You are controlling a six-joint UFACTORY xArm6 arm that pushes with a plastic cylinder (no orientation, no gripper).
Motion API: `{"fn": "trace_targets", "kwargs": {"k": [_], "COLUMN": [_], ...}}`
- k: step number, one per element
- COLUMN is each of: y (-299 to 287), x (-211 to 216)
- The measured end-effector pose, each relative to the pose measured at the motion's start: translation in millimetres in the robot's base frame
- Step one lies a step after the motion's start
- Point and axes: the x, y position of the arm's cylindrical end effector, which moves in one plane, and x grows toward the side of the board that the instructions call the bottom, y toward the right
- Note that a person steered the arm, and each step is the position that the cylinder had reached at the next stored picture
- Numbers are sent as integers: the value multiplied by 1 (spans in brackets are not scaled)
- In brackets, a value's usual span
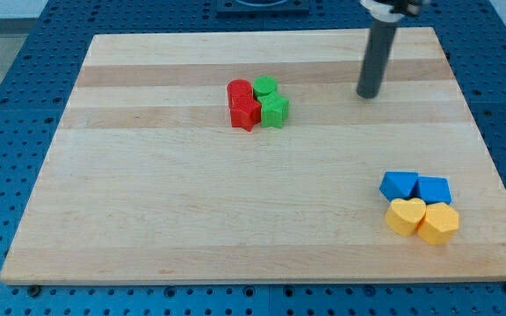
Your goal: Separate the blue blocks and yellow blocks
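Observation:
Two blue blocks sit side by side at the view's lower right: a blue block (399,185) on the left and a blue block (434,189) on the right. Directly below them and touching them lie a yellow heart-shaped block (405,215) and a yellow hexagonal block (438,223). All of them form one tight cluster. My tip (368,95) stands on the board near the view's top right, well above the cluster and touching no block.
A red block (239,89) and a red star-shaped block (245,113) touch a green block (265,86) and a green star-shaped block (275,111) at the view's upper middle. The wooden board (148,219) lies on a blue perforated table.

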Motion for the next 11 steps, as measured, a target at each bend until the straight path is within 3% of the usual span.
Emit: {"fn": "trace_targets", "kwargs": {"k": [3,6,11], "y": [87,102,39], "x": [113,205,184]}}
